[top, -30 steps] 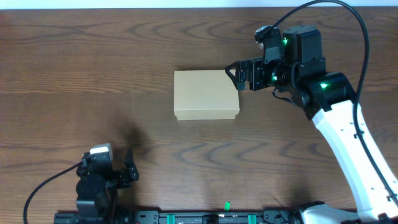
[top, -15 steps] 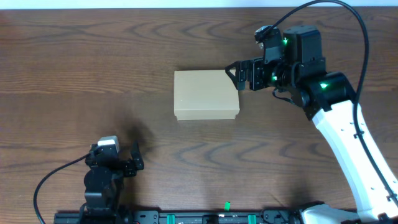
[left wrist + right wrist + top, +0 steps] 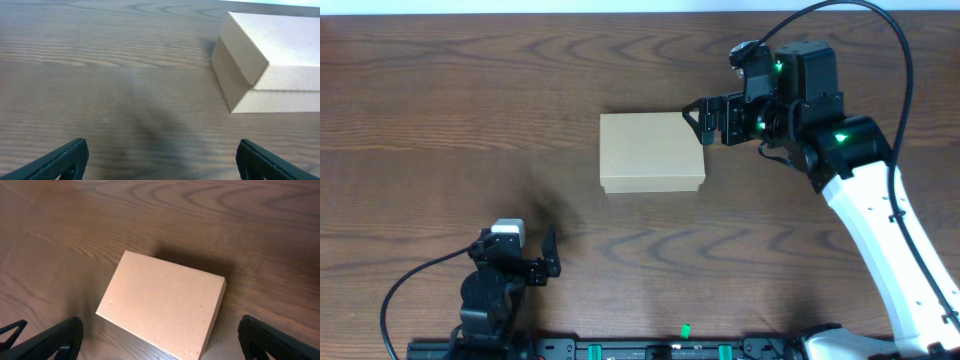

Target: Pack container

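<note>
Tan cardboard box (image 3: 651, 152), flat, rectangular, lid shut, sits mid-frame on a dark wood-grain table (image 3: 470, 100). Right gripper (image 3: 700, 124) is well above the box, jaws wide and empty, not touching it. Left gripper (image 3: 545, 262) is at lower left, well apart, also wide and empty. Wrist views cut the fingers off at the bottom corners, and the box's inside is hidden.

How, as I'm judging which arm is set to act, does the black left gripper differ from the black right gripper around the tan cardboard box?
Place: the left gripper sits near the front edge of the wooden table, well apart from the closed tan cardboard box. The right gripper is high above the box's right side.
Arm pose: the left arm is folded close to its base. The right arm stretches out across the table.
Shared: both are open and hold nothing.
</note>
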`<state>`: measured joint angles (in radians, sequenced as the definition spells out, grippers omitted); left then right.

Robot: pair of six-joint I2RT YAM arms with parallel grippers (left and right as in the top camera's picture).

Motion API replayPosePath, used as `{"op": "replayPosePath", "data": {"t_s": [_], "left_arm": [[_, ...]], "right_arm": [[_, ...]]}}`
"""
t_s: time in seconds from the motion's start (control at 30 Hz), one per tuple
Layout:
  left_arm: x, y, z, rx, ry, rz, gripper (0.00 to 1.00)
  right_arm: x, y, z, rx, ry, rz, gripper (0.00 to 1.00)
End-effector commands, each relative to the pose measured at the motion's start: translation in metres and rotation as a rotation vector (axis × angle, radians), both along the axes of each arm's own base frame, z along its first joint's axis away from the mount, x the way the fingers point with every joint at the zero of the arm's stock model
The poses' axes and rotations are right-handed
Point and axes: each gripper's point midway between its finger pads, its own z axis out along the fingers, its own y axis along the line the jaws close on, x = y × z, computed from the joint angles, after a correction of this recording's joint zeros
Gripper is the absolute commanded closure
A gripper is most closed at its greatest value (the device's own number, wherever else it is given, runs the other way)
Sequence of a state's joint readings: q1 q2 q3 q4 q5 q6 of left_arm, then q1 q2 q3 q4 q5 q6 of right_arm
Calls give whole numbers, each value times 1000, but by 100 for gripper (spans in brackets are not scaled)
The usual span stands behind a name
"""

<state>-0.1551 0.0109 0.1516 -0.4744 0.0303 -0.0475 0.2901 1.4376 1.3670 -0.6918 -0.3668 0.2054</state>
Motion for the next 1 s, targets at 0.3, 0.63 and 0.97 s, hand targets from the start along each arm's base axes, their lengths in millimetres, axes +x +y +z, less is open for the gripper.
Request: {"op": "replayPosePath", "data": {"t_s": [0.3,0.63,0.97], "left_arm": [[-1,-7,-7,23,6,-43,5],[-1,-7,-7,23,6,-43,5],[-1,-7,-7,23,6,-43,5]], "right_arm": [[2,-2,7,13,-9,-12,1],[2,-2,7,13,-10,-13,1],[-4,-16,-8,-114,-10,10,1]]}}
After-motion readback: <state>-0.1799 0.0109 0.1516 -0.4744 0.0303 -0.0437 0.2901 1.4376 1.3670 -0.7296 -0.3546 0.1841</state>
